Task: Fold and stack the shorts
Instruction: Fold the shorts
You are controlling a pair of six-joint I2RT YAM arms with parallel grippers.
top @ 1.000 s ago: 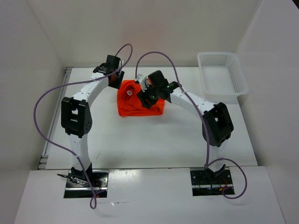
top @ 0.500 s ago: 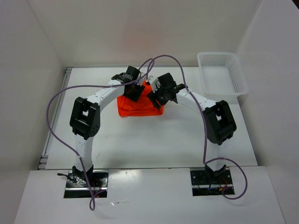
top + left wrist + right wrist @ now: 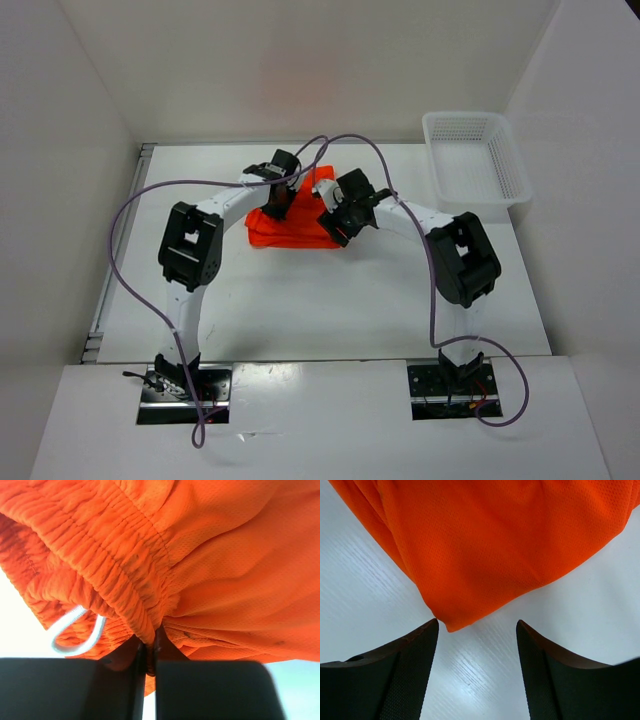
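Observation:
The orange shorts (image 3: 298,228) lie bunched in the middle of the table, between the two arms. My left gripper (image 3: 279,206) is down on their left part. In the left wrist view it (image 3: 150,647) is shut on a fold of the gathered waistband (image 3: 125,565), and the white drawstring (image 3: 75,630) loops out to the left. My right gripper (image 3: 336,226) is at the shorts' right side. In the right wrist view it (image 3: 477,625) stands open just above the table, with a corner of the shorts (image 3: 495,540) reaching between its fingertips, close to the left one.
A white mesh basket (image 3: 476,157) stands at the back right of the table. White walls close in the left, back and right sides. The purple cables arch over both arms.
My left arm swung right onto the shorts and its jaws shut on the waistband. My right gripper shifted down toward the shorts' corner. The shorts look flatter and pulled in.

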